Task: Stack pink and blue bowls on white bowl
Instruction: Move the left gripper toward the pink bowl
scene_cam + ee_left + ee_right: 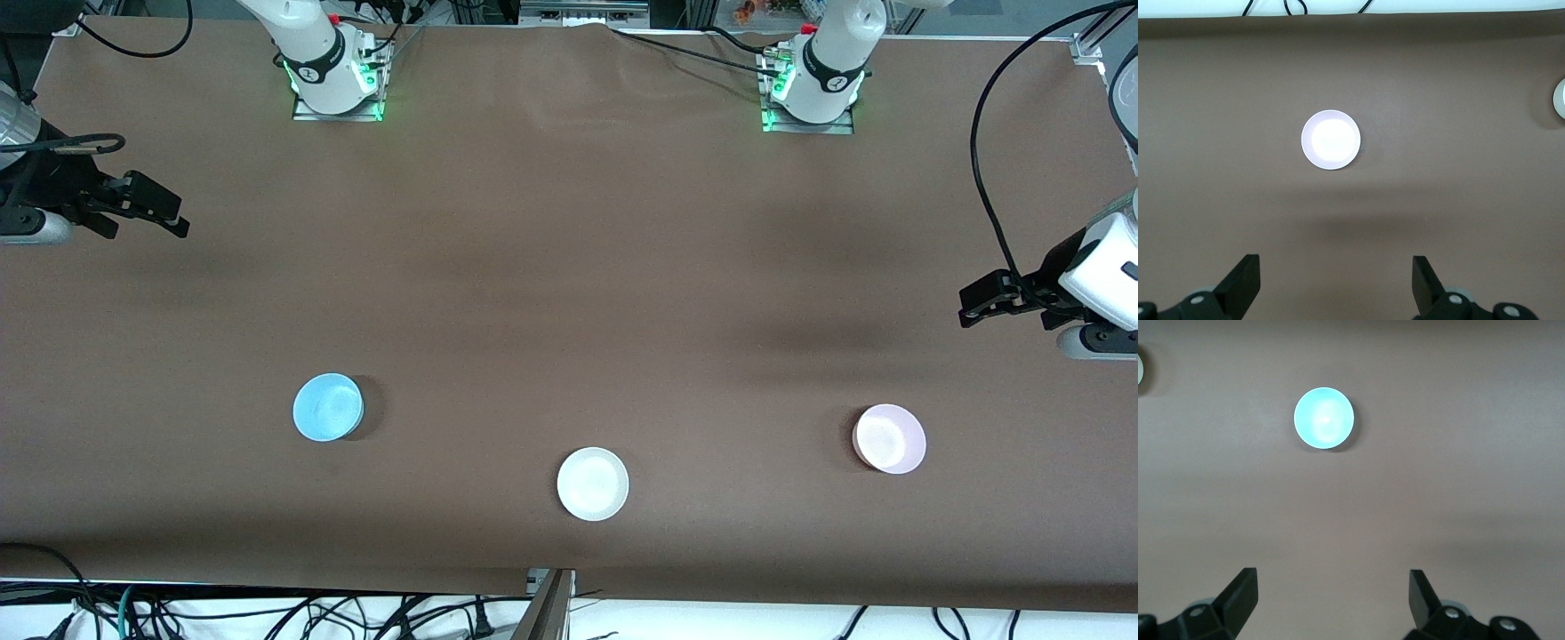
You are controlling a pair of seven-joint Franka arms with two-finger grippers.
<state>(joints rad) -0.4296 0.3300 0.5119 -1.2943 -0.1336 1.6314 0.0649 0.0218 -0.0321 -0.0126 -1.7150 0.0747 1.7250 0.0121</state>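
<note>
The blue bowl [328,407] sits on the brown table toward the right arm's end; it also shows in the right wrist view [1324,417]. The pink bowl [889,438] sits toward the left arm's end and shows in the left wrist view [1331,139]. The white bowl [593,484] sits between them, nearest the front camera; its edge shows in the left wrist view [1560,98] and the right wrist view [1140,371]. My left gripper [969,307] is open and empty, up over the table's end. My right gripper [169,213] is open and empty, up over the other end.
The brown table cover [569,267] carries only the three bowls. Both arm bases [338,71] [813,84] stand along the edge farthest from the front camera. Cables [267,613] lie past the table's nearest edge.
</note>
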